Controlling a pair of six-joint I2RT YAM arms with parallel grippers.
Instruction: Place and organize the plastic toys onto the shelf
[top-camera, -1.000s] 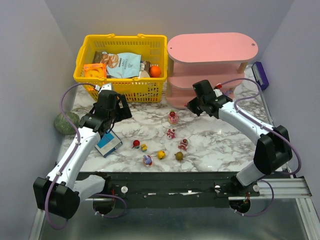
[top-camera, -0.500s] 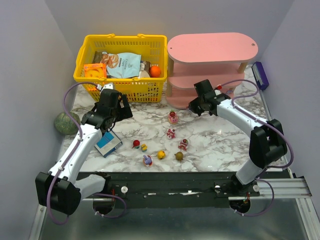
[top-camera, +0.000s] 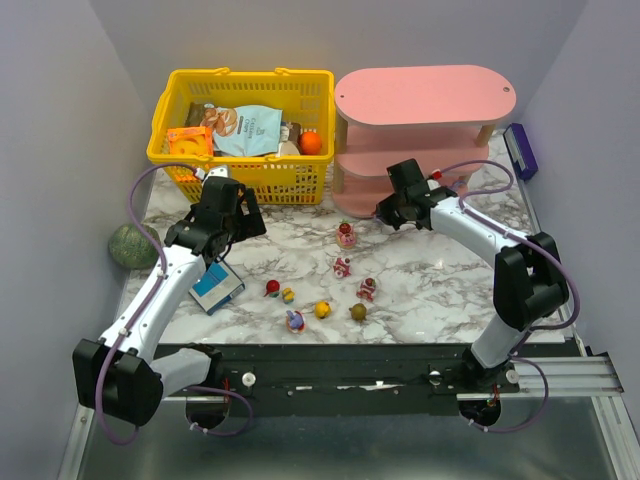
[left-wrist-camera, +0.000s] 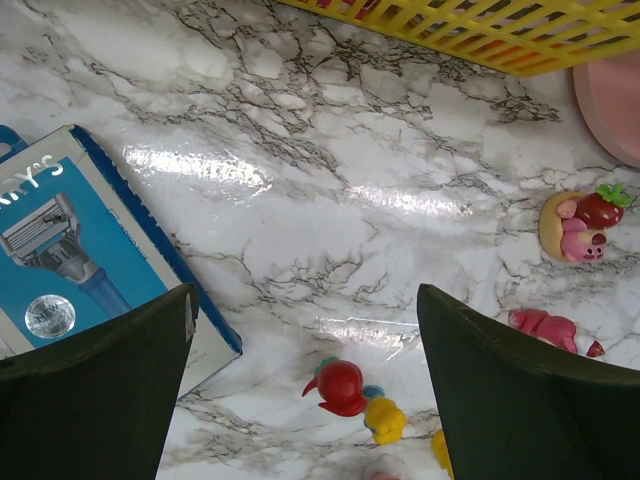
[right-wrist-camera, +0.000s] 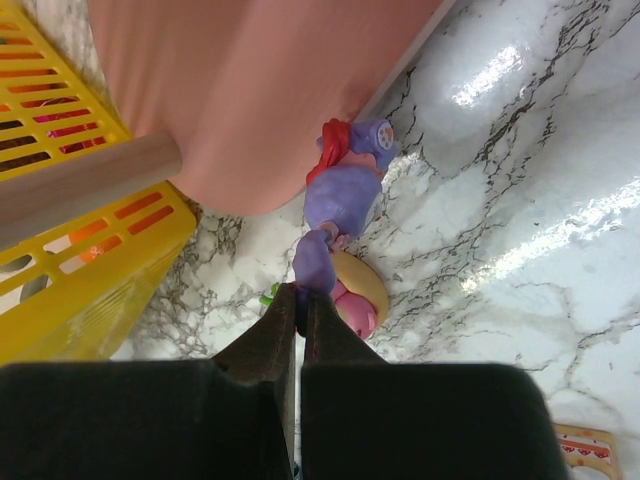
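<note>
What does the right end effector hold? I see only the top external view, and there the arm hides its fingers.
Observer: The right end effector is shut on a purple bunny figurine, pinched by one thin end.
Operator: Is it on the shelf already?
Observer: It hangs at the edge of a board of the pink shelf; I cannot tell whether it touches.
Operator: And the blue box, what is it?
Observer: Its front shows a printed razor, so it is a razor pack.
</note>
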